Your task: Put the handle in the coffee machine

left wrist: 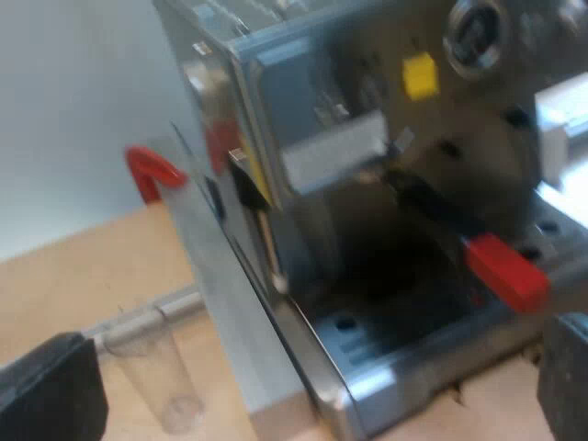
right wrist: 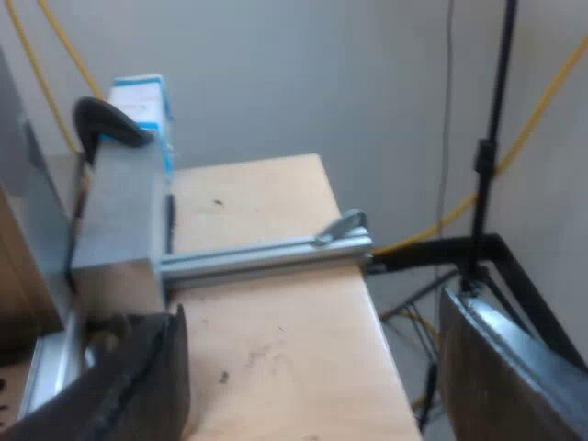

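While handle (left wrist: 478, 253) sits in machine (left wrist: 312, 101) front, left hand (left wrist: 308, 372) spread near its red end, right hand (right wrist: 312, 367) spread

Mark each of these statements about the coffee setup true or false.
1. The handle is at the front of the espresso machine, with its red end showing. True.
2. The measuring glass stands on the machine's drip tray. False: it stands on the wooden table beside the machine.
3. The left gripper is shut on the handle. False: it is open and holds nothing.
4. The right gripper is open, with nothing between its fingers. True.
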